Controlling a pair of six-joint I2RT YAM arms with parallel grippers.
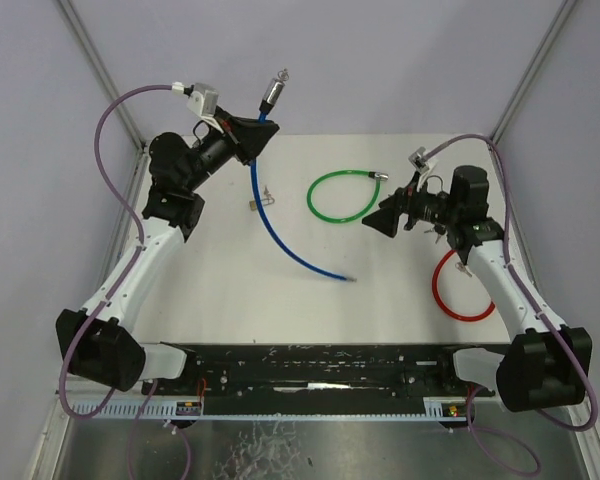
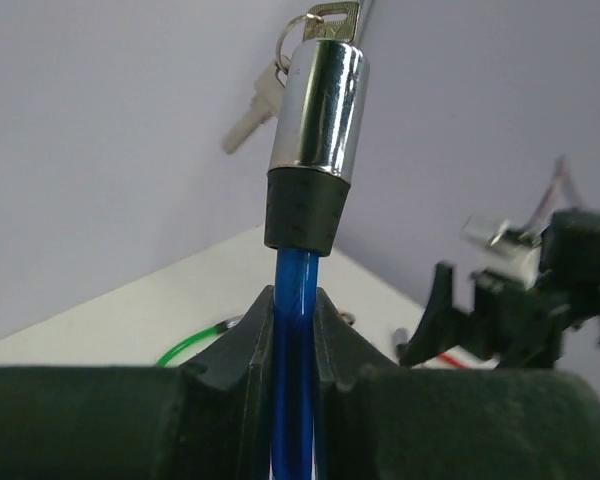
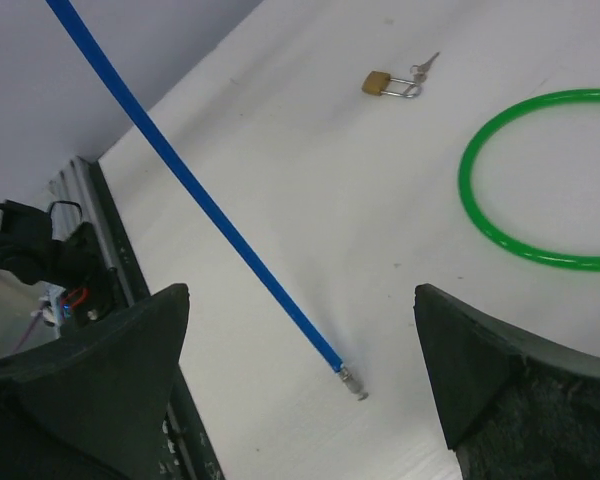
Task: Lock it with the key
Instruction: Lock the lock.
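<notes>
My left gripper [image 1: 252, 133] is shut on a blue cable lock [image 1: 270, 222] and holds it up at the back left. Its chrome lock head [image 2: 317, 110] stands above the fingers with a key ring and keys [image 2: 280, 75] in its top. The cable hangs down to the table; its free metal tip [image 3: 350, 381] rests on the white surface. My right gripper [image 1: 388, 218] is open and empty, above the table, with the cable tip [image 1: 351, 280] below and between its fingers [image 3: 130, 360].
A green cable loop [image 1: 343, 196] lies at the back centre, also in the right wrist view [image 3: 540, 180]. A red cable loop [image 1: 458, 290] lies under the right arm. A small brass padlock with keys [image 3: 392, 80] lies near the back left [image 1: 260, 200].
</notes>
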